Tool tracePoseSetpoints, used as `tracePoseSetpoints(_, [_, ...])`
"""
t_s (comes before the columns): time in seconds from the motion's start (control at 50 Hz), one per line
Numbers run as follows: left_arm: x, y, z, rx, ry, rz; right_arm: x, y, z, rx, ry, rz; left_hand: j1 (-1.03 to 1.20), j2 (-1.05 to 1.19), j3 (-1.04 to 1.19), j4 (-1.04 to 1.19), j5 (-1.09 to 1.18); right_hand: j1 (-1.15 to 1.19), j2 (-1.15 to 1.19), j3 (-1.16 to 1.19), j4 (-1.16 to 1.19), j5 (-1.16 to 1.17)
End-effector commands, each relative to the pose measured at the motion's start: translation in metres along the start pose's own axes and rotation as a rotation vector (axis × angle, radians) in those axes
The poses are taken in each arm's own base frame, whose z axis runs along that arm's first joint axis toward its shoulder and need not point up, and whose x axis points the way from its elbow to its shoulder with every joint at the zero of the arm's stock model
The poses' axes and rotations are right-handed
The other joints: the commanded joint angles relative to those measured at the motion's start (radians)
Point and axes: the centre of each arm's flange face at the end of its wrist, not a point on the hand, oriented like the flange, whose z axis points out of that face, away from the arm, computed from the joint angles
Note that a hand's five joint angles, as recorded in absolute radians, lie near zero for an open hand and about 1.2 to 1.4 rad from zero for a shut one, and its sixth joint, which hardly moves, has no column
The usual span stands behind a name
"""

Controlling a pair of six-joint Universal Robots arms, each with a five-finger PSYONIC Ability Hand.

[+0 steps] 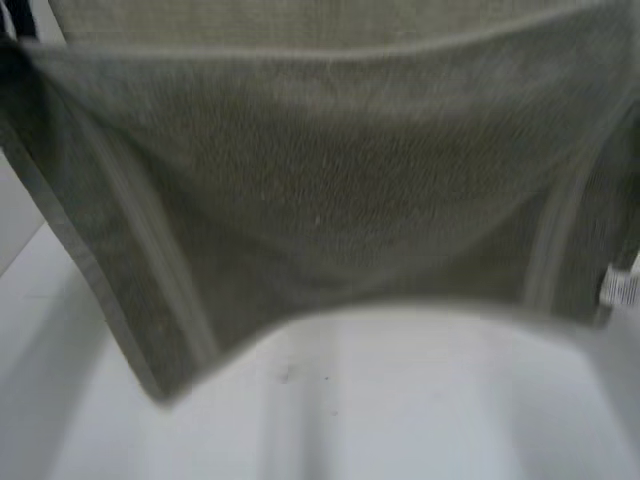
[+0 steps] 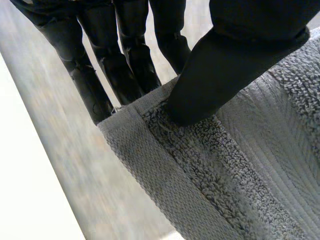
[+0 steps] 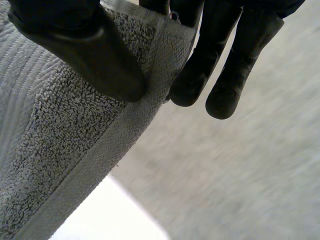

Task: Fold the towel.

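- Grey towel [image 1: 320, 200] hangs spread out in the air above the white surface [image 1: 400, 400].
- Left hand [image 2: 220, 70] pinches one top corner, thumb against fingers [image 2: 125, 65]; right hand [image 3: 95, 55] grips the other likewise.
- I'd keep both corners level and taut, then lower so the bottom edge lands flat first.

The towel [image 1: 330, 200] is a dull grey-green in the head view, with a paler flat-woven band [image 1: 150, 260] across it near each end and a plain hem of the same grey. In the wrist views its looped pile is mottled light and dark grey, and the band shows fine ribbed lines. A white label [image 1: 620, 288] sits at one side edge. The table [image 1: 400, 400] is plain white. The left hand [image 2: 220, 75] and right hand [image 3: 85, 50] are matt black.
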Motion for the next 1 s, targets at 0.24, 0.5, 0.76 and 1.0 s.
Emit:
tracePoseSetpoints(0.24, [0.024,0.086,0.118,-0.159,0.117,0.036,-0.072,0.056,0.118,-0.059,-0.026,-0.193,0.197,0.178,0.179,0.177,0.189,0.064,0.079,0.06,0.055,0.056])
tracePoseSetpoints(0.5, [0.002,-0.047,0.142,0.495,-0.001,-0.156,-0.028,-0.055,0.121,0.577,0.244,0.042,0.197,0.178,0.179,0.177,0.189,0.064,0.079,0.06,0.055,0.056])
tracePoseSetpoints(0.76, [0.012,0.123,0.127,-0.009,0.004,-0.223,-0.102,0.088,0.133,0.037,-0.087,0.023,0.197,0.178,0.179,0.177,0.189,0.064,0.079,0.06,0.055,0.056])
tracePoseSetpoints(1.0, [0.037,0.276,0.057,-0.384,0.09,-0.055,-0.178,0.229,0.088,-0.321,-0.342,-0.128,0.197,0.178,0.179,0.177,0.189,0.064,0.079,0.06,0.055,0.056])
